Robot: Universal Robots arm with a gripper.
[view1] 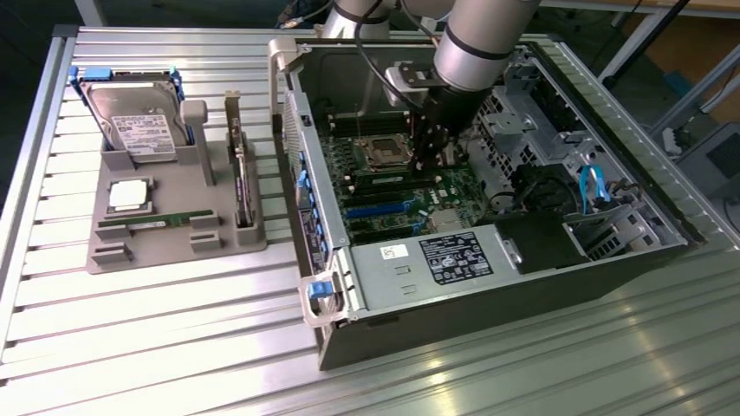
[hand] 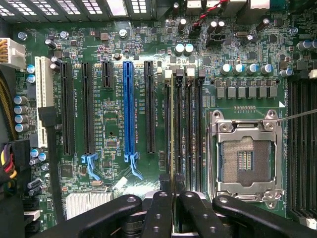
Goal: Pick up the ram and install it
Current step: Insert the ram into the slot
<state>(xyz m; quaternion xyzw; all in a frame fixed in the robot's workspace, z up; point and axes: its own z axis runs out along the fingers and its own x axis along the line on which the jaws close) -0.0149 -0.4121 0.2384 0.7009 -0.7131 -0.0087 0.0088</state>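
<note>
Green and thin, the ram [hand: 172, 129] shows edge-on in the wrist view, pinched between the black jaws, which are drawn narrow against its two faces. It runs parallel to the processor socket [hand: 246, 161], in line with the slot farthest from the socket in the bank of memory slots [hand: 188, 129] just beside it. Whether its lower edge is seated in that slot or only above it cannot be told. The socket's metal frame is closed around a bare square of contacts. Beyond the ram, farther from the socket, lie the long black expansion slots and one blue slot [hand: 128, 106] on the motherboard [hand: 111, 99].

In the exterior view the arm [view1: 486, 43] reaches down into the open computer case [view1: 463, 312] and ends just beside the socket [view1: 386, 153]. Well apart from the socket, outside the case toward the exterior view's left, a grey holder [view1: 173, 251] rests on the slatted metal tabletop [view1: 151, 321]. It carries a hard drive [view1: 139, 126] leaning upright, a square silver processor chip [view1: 128, 195], a second memory stick [view1: 156, 222] standing on its long edge, and an upright card [view1: 241, 178] on the side nearest the socket.
</note>
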